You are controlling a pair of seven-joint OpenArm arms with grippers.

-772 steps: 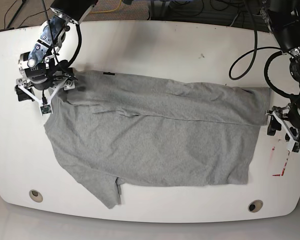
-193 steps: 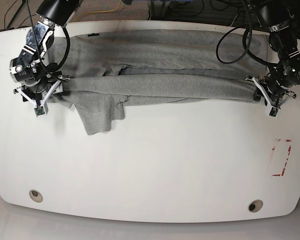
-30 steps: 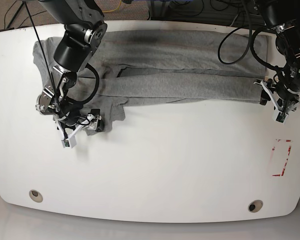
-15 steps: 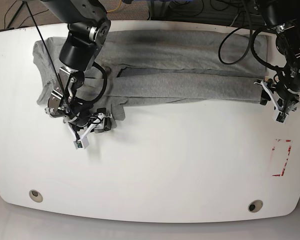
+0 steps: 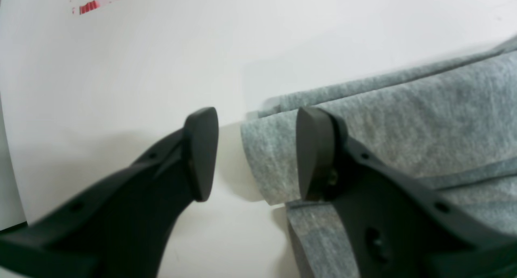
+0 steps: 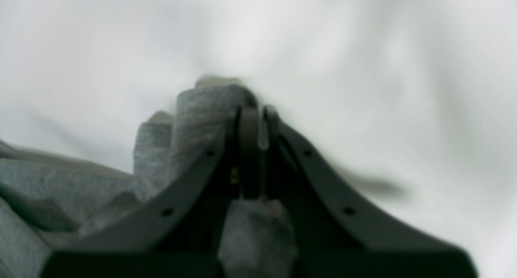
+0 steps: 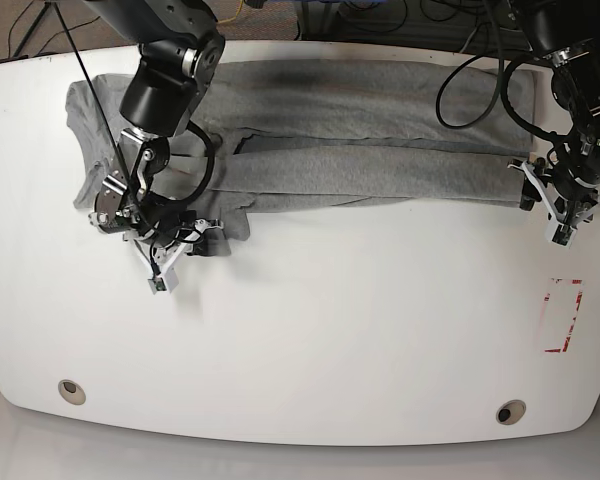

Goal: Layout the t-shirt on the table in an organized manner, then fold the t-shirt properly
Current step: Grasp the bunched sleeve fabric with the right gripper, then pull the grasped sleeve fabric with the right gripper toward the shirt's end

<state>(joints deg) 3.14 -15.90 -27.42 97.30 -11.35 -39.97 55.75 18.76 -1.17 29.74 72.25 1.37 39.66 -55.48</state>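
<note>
The near half of the tabletop (image 7: 310, 350) lies bare and wide, so a tool could sweep there freely, with only two round holes (image 7: 72, 391) near the front edge and a red-lined mark (image 7: 562, 315) flat on the surface at one side. The far half is taken up by the t-shirt (image 7: 360, 165), bunched into long ridges running almost the whole width. The right tool (image 7: 195, 243) sits pinched on a flap at the shirt's near edge, its arm (image 7: 165, 85) leaning across the cloth. The left tool (image 7: 560, 205), jaws apart, straddles the shirt's end, with bare tabletop just beyond it. Cables (image 7: 480, 70) loop above the far corner.
</note>
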